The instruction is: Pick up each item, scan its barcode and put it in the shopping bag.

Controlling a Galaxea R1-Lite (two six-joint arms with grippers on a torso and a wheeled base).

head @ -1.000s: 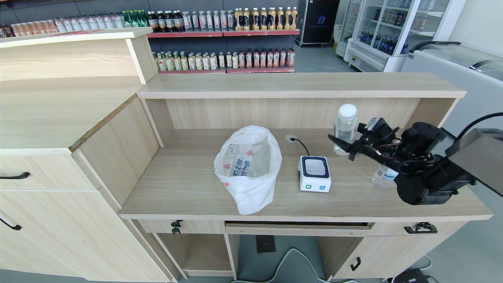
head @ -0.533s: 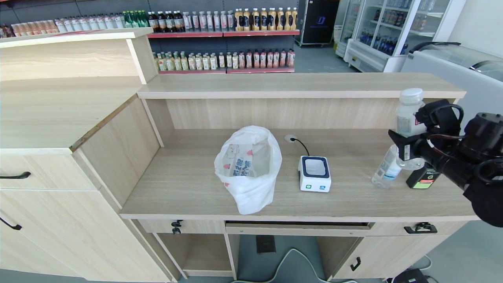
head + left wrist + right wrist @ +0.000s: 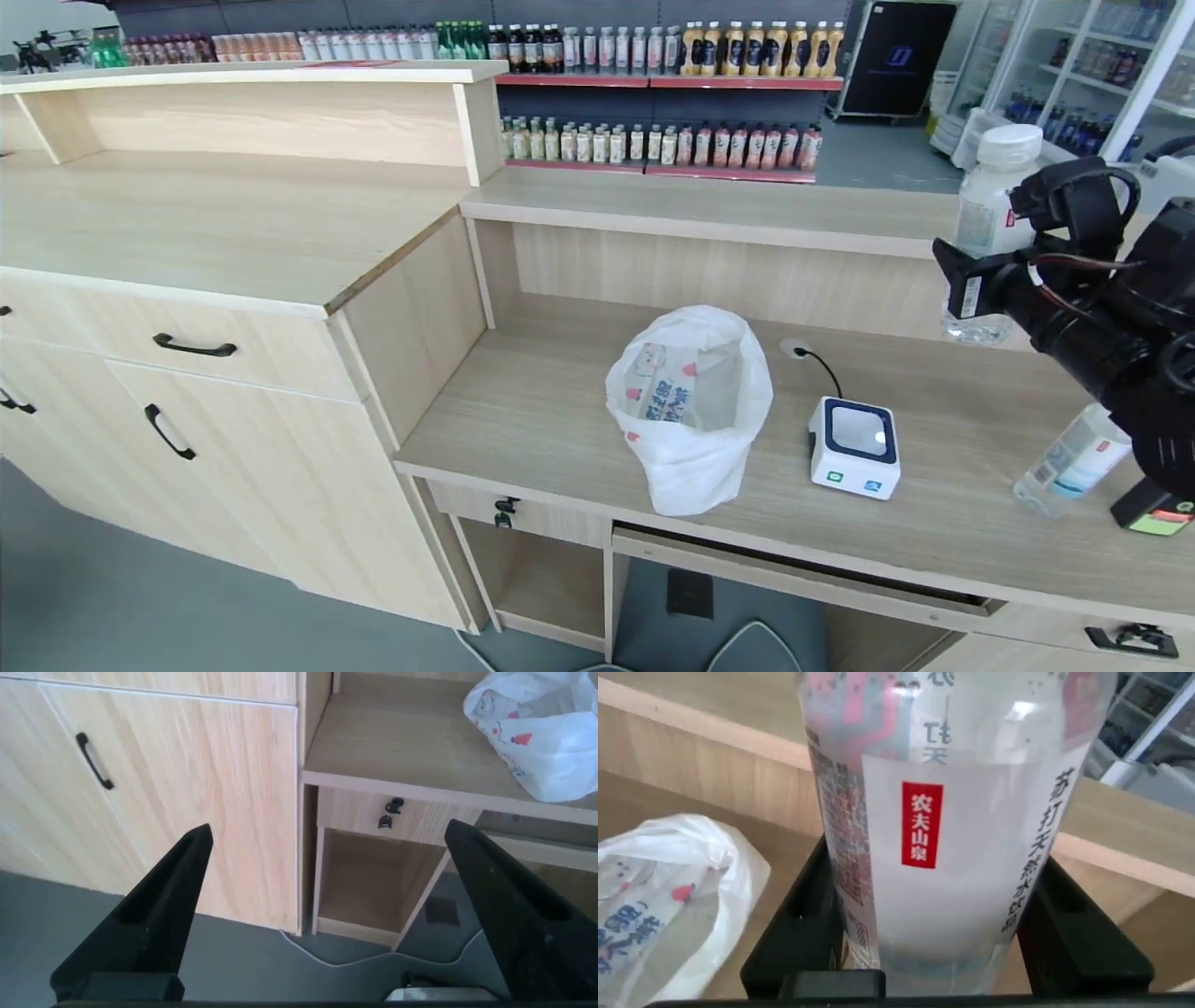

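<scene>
My right gripper [image 3: 971, 280] is shut on a clear water bottle [image 3: 990, 215] with a white cap, held upright above the right part of the counter [image 3: 560, 420]. Its red-and-white label [image 3: 920, 826] faces the right wrist camera, with the black fingers [image 3: 799, 943] on either side. A white shopping bag [image 3: 691, 401] stands open mid-counter, and a white barcode scanner [image 3: 854, 446] sits just right of it. Another clear bottle [image 3: 1074, 462] lies further right. My left gripper [image 3: 332, 915] is open and holds nothing, above counter height, facing the cabinet front; the shopping bag [image 3: 537, 728] is beyond it.
A dark item with a green and red label [image 3: 1153, 509] sits at the counter's right end. The scanner cable [image 3: 822, 369] runs to a hole behind it. A raised wooden ledge [image 3: 709, 205] backs the counter. A taller cabinet with drawers [image 3: 187, 345] stands on the left.
The right gripper carried the bottle from near the scanner out to the right and higher. Since then the head camera has moved, shifting the whole scene rightwards.
</scene>
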